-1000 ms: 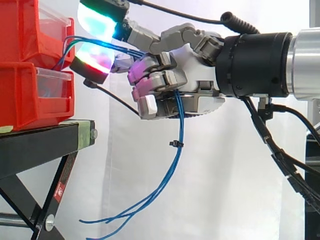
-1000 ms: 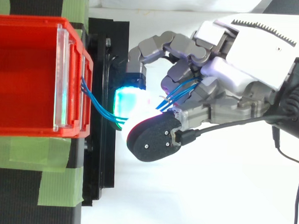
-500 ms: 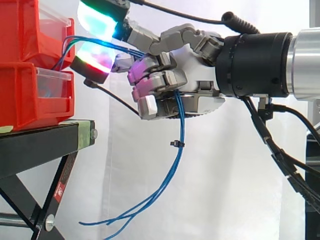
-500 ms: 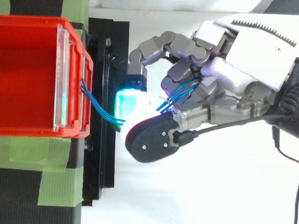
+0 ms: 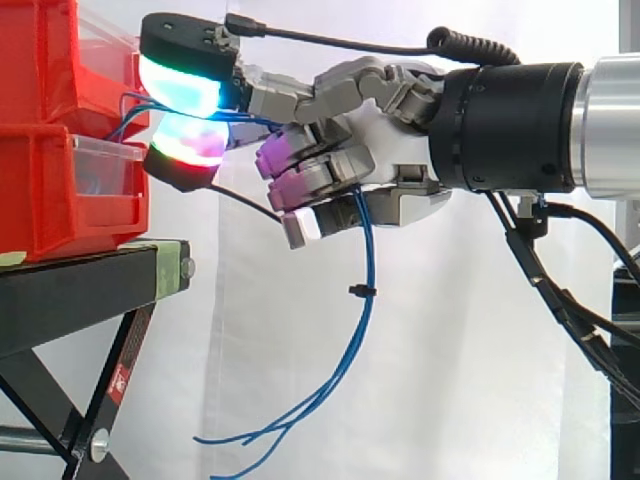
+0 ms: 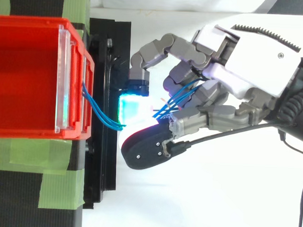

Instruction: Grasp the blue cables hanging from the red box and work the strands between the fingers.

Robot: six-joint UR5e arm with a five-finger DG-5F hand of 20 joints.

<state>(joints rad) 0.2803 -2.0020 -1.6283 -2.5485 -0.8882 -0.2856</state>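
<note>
Thin blue cables point(image 5: 365, 280) leave the front of the lower red box, pass between two glowing fingertips point(image 5: 185, 85) and run through the hand point(image 5: 390, 150). Below the palm they hang down in a bundle held by a small black tie point(image 5: 358, 291), and their loose ends splay out near the bottom. From above, the cables point(image 6: 99, 111) loop from the red box point(image 6: 27, 78) to the hand point(image 6: 244, 72). The pads pinch the strands just right of the box, and the other fingers curl around them.
A second red box point(image 5: 70, 195) sits on top of the first, above a black stand point(image 5: 90, 290) with crossed legs. Green tape point(image 6: 33, 171) marks the stand's top. A white curtain hangs behind, with free room below and to the right of the hand.
The hand has tilted and shifted slightly: the upper glowing pad came down towards the lower one, the curled fingers loosened a little, and the hanging strands swung to the right.
</note>
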